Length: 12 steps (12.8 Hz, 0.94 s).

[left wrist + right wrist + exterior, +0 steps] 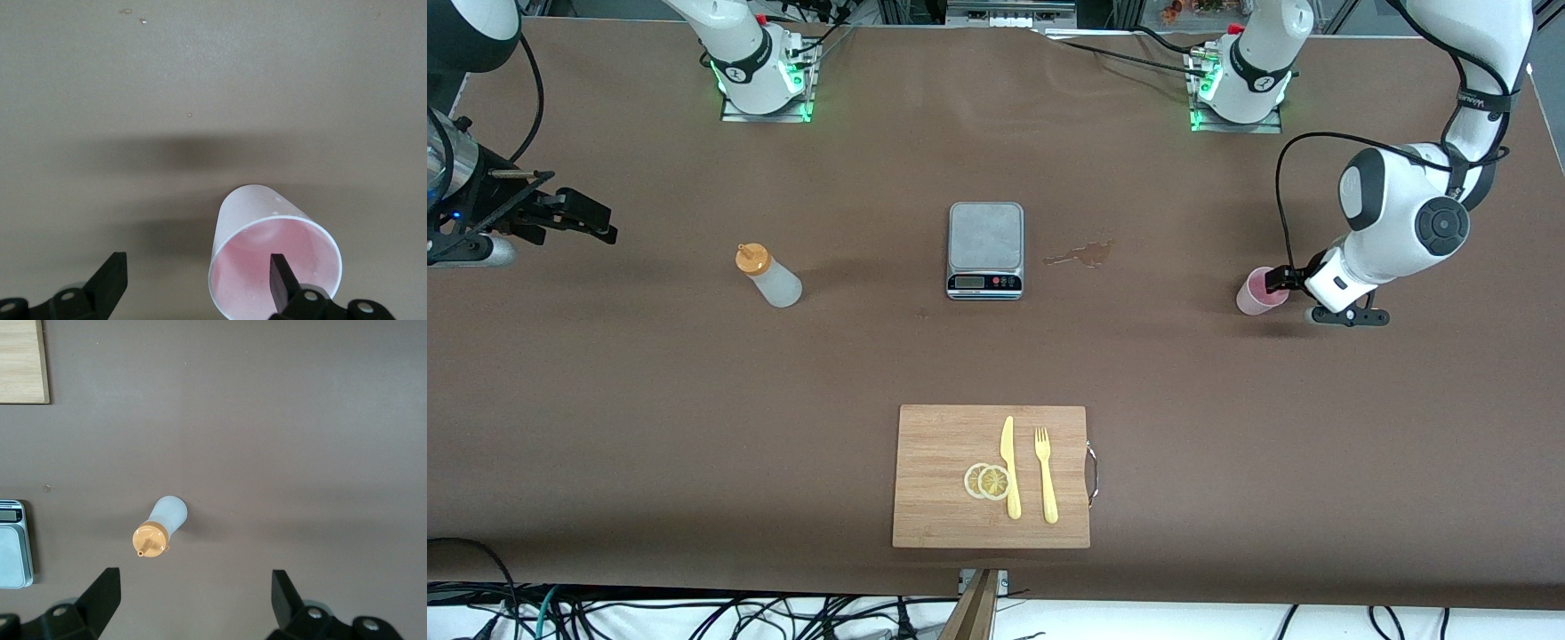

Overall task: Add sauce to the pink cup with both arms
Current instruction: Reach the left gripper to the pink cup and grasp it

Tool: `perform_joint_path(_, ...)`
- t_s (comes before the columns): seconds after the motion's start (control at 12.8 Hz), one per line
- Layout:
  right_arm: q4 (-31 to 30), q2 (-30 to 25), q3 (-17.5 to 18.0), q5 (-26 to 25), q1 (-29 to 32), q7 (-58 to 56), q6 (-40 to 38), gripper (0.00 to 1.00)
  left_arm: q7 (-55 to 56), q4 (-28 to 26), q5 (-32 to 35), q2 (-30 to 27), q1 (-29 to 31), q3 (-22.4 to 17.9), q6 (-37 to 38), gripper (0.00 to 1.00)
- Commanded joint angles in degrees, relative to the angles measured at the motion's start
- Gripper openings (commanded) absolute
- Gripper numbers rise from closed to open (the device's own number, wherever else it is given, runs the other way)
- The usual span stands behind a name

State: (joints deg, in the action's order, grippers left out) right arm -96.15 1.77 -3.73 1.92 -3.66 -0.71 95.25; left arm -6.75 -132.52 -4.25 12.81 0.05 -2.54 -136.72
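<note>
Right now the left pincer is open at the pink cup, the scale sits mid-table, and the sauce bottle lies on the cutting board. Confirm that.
Not quite. The sauce bottle stands on the bare table toward the right arm's end, not on the cutting board, as the front view shows. The rest holds: the left pincer is open at the pink cup, and the scale sits mid-table.

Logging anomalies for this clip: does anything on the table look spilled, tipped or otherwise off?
Yes. A small brownish puddle lies on the table beside the scale, toward the left arm's end; it looks like spilled sauce. The sauce bottle and pink cup both stand upright, and nothing looks damaged.
</note>
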Motion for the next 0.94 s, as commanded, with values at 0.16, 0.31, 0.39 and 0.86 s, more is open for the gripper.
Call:
perform_joint_path(0.16, 1.32, 0.43, 0.04, 0.45, 0.06, 0.63, -0.50, 1.00, -0.02, -1.34, 0.65, -1.12, 0.65, 0.43, -1.01, 0.14)
perform_joint_path(0.31, 1.32, 0.43, 0.13, 0.45, -0.03, 0.63, -0.50, 1.00, -0.02, -1.07, 0.65, -1.12, 0.56, 0.43, -0.92, 0.00)
perform_joint_path(0.39, 1.32, 0.43, 0.04, 0.45, 0.06, 0.54, -0.50, 1.00, 0.07, -1.07, 0.56, -1.12, 0.65, 0.43, -0.92, 0.00)
perform_joint_path(0.86, 1.32, 0.43, 0.12, 0.45, 0.06, 0.36, -0.50, 1.00, 6.29, 5.41, -1.01, -0.77, -3.37, 1.83, 0.92, 0.00)
